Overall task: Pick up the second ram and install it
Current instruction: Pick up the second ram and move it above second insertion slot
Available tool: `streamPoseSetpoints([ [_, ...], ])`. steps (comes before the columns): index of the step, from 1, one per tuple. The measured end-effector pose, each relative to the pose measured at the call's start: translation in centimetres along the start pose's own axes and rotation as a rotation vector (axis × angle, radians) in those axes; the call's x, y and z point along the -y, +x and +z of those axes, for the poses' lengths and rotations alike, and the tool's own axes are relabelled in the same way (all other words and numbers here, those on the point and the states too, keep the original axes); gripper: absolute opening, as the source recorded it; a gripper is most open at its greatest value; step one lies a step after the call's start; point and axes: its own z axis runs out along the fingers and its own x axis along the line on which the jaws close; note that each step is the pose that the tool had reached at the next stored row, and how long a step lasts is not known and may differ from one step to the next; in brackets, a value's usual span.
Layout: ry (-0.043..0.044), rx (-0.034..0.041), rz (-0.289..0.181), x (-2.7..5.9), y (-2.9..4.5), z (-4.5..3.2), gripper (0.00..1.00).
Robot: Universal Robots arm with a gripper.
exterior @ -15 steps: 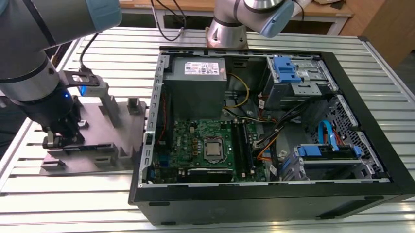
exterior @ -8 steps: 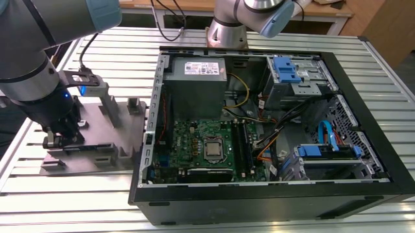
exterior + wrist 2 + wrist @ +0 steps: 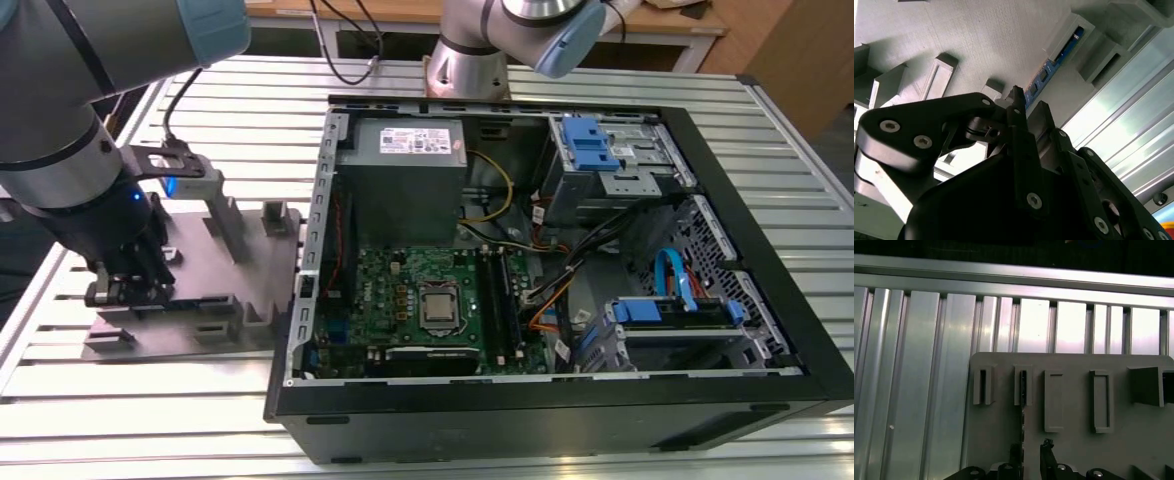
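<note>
Pickup stage: the black two-fingered gripper [image 3: 1030, 452] hangs with jaws apart astride the slim blue-green memory stick [image 3: 1046, 70], standing edgewise in the grey slotted holder [image 3: 220, 320]. Closing squarely on its faces looks essential.

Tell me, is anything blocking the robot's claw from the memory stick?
Nothing visible is. The second ram stands on edge in a slot of the grey holder. The gripper hangs open right over it, with one side of the claw on each side of the stick's line.
</note>
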Motion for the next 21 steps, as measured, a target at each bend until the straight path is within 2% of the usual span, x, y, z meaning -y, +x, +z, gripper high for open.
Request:
streamPoseSetpoints([
  [4,-0.0001,-0.0007,0.0,-0.02,0.31,0.35,0.3],
  [13,0.0001,-0.0006,0.0,0.04,0.57,1.99,0.3],
  [21,0.0,-0.0005,0.0,0.04,0.57,2.08,0.28],
])
